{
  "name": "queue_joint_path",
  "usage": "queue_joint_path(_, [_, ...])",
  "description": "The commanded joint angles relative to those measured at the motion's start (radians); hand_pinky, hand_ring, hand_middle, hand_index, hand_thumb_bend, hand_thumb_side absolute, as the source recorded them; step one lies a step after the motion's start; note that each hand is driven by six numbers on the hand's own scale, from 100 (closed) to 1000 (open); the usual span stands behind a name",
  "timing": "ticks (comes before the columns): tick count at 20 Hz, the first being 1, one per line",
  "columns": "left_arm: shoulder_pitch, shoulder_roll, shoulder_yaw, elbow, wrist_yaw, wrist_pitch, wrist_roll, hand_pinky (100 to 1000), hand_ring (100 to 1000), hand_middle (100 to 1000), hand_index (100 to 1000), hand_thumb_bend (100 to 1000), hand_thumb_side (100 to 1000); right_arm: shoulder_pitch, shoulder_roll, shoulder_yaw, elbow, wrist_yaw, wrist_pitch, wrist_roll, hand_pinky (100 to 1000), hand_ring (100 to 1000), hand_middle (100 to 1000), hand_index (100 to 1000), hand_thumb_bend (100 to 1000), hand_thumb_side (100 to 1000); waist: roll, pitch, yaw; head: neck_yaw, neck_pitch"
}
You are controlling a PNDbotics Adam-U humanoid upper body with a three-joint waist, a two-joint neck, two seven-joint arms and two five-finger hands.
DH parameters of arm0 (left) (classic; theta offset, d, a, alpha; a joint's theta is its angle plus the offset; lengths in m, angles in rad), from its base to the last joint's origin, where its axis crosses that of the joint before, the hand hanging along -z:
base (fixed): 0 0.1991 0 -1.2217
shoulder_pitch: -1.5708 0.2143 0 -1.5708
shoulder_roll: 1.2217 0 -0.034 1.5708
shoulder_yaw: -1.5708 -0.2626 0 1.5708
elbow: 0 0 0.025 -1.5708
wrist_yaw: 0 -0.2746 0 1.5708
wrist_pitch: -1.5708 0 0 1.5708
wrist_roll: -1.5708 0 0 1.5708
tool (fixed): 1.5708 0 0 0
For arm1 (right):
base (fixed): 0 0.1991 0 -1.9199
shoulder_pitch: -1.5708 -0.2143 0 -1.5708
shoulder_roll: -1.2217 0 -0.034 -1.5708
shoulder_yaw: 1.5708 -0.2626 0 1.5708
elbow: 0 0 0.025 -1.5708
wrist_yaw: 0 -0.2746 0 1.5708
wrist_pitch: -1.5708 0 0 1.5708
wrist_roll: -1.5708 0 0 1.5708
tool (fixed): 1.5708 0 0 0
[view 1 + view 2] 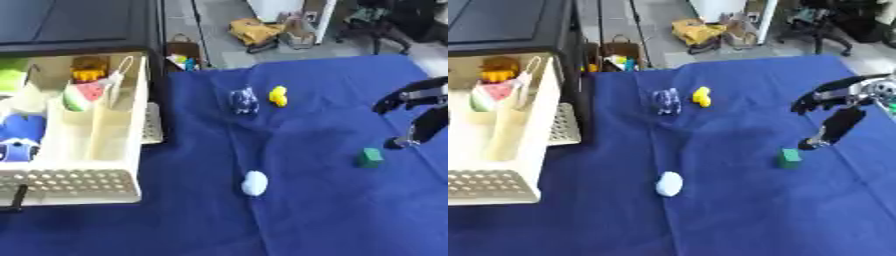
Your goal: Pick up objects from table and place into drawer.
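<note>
On the blue cloth point(324, 210) lie a green block point(370, 157), a white rounded object point(255, 183), a small yellow toy point(278, 95) and a dark blue-and-white object point(243, 100). My right hand point(839, 109) hovers at the right edge, just above and right of the green block, fingers spread and pointing down, holding nothing. The open white drawer point(87, 185) at the left holds a watermelon-slice toy point(83, 95), a yellow-orange toy point(87, 68) and a blue-and-white item point(19, 137). My left hand is out of sight.
A black cabinet top point(70, 22) sits above the drawer. Beyond the table's far edge are bags and boxes point(262, 31) on the floor and a chair point(833, 22). The cloth has open space in the foreground.
</note>
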Motion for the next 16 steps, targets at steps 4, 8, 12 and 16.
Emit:
queue_joint_path(4, [-0.019,0.009,0.004,-0.013,-0.004,0.002,0.000,485,561,607,757,316,1000,0.019,-0.045,-0.003,-0.052,0.009,0.009,0.000,930,965,884,1000,470,370,-0.003,-0.013,-0.002,0.003,-0.015])
queue_joint_path(8, [-0.019,0.007,0.004,-0.013,-0.004,0.003,0.000,485,561,607,755,313,1000,0.022,-0.034,0.001,-0.066,0.021,0.015,0.000,916,955,867,1000,434,382,-0.004,-0.012,-0.003,0.004,-0.018])
queue_joint_path(12, [-0.019,0.006,0.004,-0.013,-0.005,0.004,-0.002,485,561,607,752,314,1000,0.031,-0.020,0.012,-0.064,0.042,0.019,0.000,908,951,863,1000,410,374,-0.004,-0.010,-0.001,0.003,-0.021])
queue_joint_path(16, [-0.019,0.003,0.003,-0.013,-0.005,0.004,-0.002,485,561,607,753,314,1000,0.031,-0.006,0.029,-0.049,0.058,0.023,0.000,905,949,862,1000,409,374,-0.004,-0.009,0.002,0.001,-0.024])
